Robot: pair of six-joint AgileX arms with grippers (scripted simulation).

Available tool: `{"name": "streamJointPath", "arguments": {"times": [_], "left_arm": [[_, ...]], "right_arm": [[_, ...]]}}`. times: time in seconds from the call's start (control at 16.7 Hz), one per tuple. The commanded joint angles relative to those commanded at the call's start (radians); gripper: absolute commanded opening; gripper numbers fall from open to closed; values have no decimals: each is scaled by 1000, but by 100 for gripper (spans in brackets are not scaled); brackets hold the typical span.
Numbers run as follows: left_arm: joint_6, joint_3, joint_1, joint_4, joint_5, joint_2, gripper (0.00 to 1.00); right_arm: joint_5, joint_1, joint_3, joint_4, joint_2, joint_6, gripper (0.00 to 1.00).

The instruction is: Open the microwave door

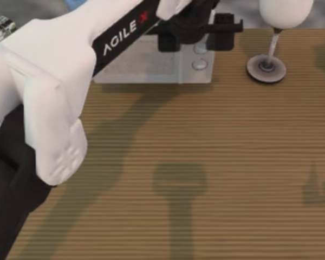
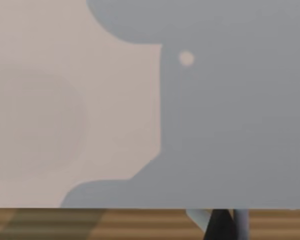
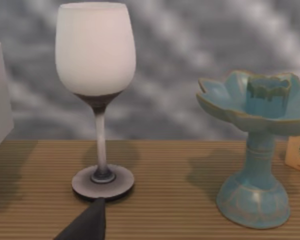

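Near edge of the wooden table [image 1: 216, 162] lies bare but for arm shadows. AgileX left arm [image 1: 49, 92] rises from near-left corner and stretches diagonally toward the far side, its white link w/ black logo strip covering much of the left half of top view.

Mid-to-far: left gripper [image 1: 200, 30] sits at the top front edge of the microwave [image 1: 151, 67], above the seam betw. door and control panel; black body and fingers seen from above only, so whether they are apart or together can't be told. Left wrist view is filled by an off-white surface at very close range, half in grey shadow, w/ a strip of table below.

Microwave stands at far side, left of centre, front facing near. Door [image 1: 141, 64] w/ speckled mesh window lies flush w/ the front, i.e. shut. Two grey knobs [image 1: 199, 57] on panel at its right, just under the gripper.

Right of microwave, apart from it: wine glass [image 3: 96, 95], upright, white bowl, dark round foot on table. Further right, a blue lotus-shaped stand [image 3: 255, 150], upright. A carton [image 3: 299, 152] w/ green logo just past it at the edge of right wrist view.

Right gripper [image 3: 87, 222]: only a dark tip shows in its own wrist view, near the glass foot; state can't be told.
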Motion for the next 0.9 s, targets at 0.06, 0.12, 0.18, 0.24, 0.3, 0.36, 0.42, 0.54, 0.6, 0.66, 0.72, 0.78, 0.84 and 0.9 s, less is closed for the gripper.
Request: {"name": "streamJointPath", "arguments": {"times": [0.06,0.12,0.18,0.24,0.3,0.36,0.42,0.54,0.6,0.66,0.72,0.78,0.84,0.9], "left_arm": [[0,0,0,0,0,0,0],[0,0,0,0,0,0,0],[0,0,0,0,0,0,0],[0,0,0,0,0,0,0],[0,0,0,0,0,0,0],[0,0,0,0,0,0,0],[-2,-42,-26,-1,8,-30,0],[-3,-59,-27,10,4,-41,0],[-5,-83,-28,23,1,-56,0],[-8,-118,-27,39,-3,-74,0],[-12,-162,-27,57,-6,-95,0],[-17,-208,-27,77,-9,-115,0],[-22,-248,-29,96,-12,-134,0],[-27,-278,-30,112,-14,-150,0]], "right_arm": [[0,0,0,0,0,0,100],[0,0,0,0,0,0,100],[0,0,0,0,0,0,100],[0,0,0,0,0,0,100],[0,0,0,0,0,0,100],[0,0,0,0,0,0,100],[0,0,0,0,0,0,100],[0,0,0,0,0,0,100],[0,0,0,0,0,0,100],[0,0,0,0,0,0,100],[0,0,0,0,0,0,100],[0,0,0,0,0,0,100],[0,0,0,0,0,0,100],[0,0,0,0,0,0,100]]}}
